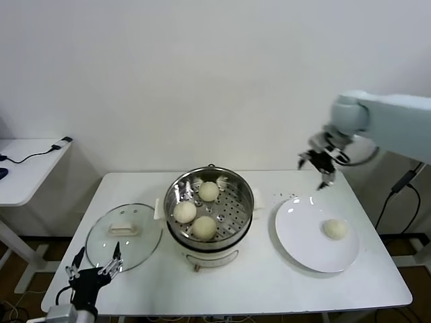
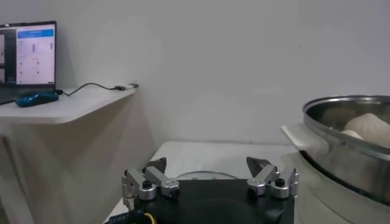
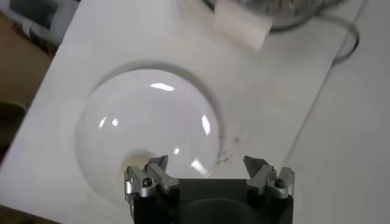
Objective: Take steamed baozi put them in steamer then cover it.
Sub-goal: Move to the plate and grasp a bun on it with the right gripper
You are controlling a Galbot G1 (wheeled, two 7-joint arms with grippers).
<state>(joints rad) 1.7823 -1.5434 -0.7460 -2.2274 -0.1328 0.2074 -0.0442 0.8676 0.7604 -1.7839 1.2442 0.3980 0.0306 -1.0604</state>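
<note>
Buns are mostly loaded already: three of them (image 1: pixel 199 211) are sitting in the steel steamer (image 1: pixel 209 208) in the middle of the white table (image 1: pixel 229 276), and the fourth bun (image 1: pixel 335 229) is lying alone on the white plate (image 1: pixel 303 245) near the table's right edge. The glass lid (image 1: pixel 124 237) with its white handle is lying flat towards the left edge, just beside the steamer, so the pot is sitting uncovered. The right gripper (image 1: pixel 318 166) is hanging in the air above the back right corner, over the far rim of the plate, with its fingers spread wide and nothing between them; its wrist camera is looking straight down at the plate (image 3: pixel 146 137), with the last bun half hidden behind the gripper body. The left gripper (image 1: pixel 94 267) is waiting raised at the front left corner, just in front of the lid, fingers spread apart too and gripping nothing. From its wrist view the steamer wall (image 2: pixel 347 146) is filling one side, with a bun (image 2: pixel 368 128) peeking over the rim.
</note>
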